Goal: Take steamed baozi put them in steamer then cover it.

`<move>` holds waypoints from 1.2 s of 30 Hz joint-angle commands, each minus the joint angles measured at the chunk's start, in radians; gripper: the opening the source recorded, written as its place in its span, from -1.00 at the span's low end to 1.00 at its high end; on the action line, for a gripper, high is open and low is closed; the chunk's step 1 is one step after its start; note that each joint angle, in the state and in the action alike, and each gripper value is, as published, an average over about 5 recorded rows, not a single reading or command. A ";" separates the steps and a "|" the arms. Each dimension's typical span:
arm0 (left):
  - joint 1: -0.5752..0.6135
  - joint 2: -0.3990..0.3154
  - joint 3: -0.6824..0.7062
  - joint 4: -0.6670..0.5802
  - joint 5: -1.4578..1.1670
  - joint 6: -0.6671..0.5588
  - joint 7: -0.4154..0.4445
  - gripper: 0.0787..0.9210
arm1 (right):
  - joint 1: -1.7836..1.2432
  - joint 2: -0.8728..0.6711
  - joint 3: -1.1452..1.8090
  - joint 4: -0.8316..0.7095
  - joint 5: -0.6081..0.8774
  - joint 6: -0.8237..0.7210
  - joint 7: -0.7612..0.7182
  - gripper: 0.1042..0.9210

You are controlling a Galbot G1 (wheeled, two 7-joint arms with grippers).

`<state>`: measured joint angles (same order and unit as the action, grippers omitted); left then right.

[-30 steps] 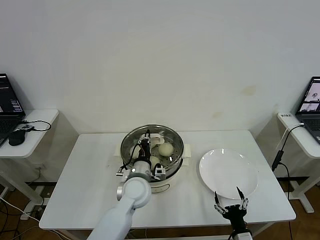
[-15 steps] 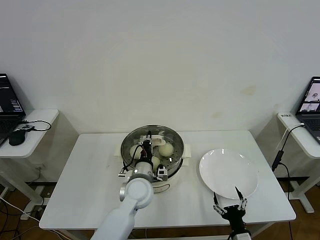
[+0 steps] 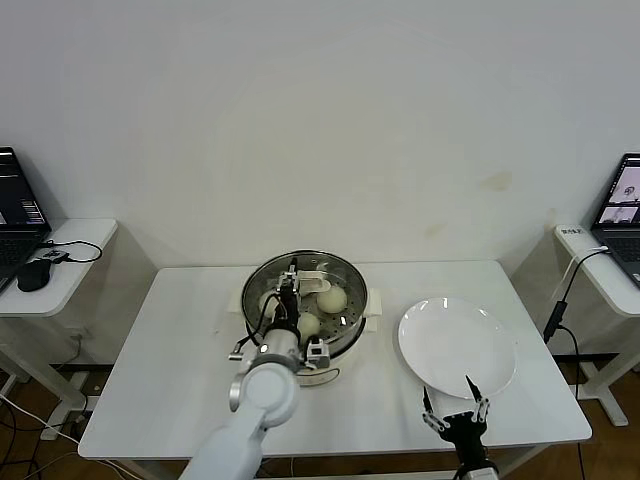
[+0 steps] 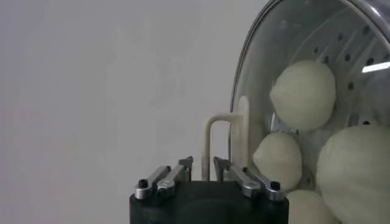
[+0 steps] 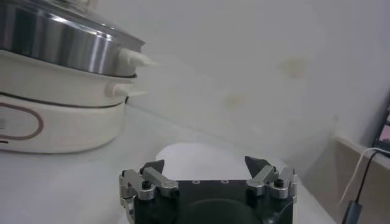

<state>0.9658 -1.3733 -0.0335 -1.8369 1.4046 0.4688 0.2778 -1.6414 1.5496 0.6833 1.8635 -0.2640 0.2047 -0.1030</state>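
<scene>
Steel pot in the middle of the white desk (image 3: 160,340), so that's the steamer (image 3: 350,318), sitting on its cream base, and I'm using it as the reference for everything. The cover (image 3: 335,268) is on top of it already, clear glass with a metal rim, and you can see the steamed baozi (image 3: 331,299) through it, resting on the perforated tray. The left wrist view shows three or four of them packed close together under the glass.

The left hand (image 3: 291,281) hangs right over the steamer, at the cover's cream handle (image 4: 226,143). Its fingers (image 4: 241,177) sit about half open, a gap between them, and they aren't holding anything; the handle pokes up just past the tips.

The right hand (image 3: 453,408) is off to the steamer's right and nearer the desk's front edge, fingers spread wide, empty. Straight ahead of it, slightly further back, lies a flat white plate (image 3: 457,346) with nothing on it.
</scene>
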 commanded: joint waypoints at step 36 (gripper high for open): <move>0.889 0.047 -0.602 -0.197 -1.628 -0.666 -0.425 0.77 | -0.081 -0.128 -0.056 0.042 0.239 0.042 -0.058 0.76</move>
<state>1.7550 -1.2937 -0.5903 -2.0619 -0.0807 -0.0963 -0.1415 -1.7163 1.4384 0.6409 1.8971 -0.0742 0.2407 -0.1536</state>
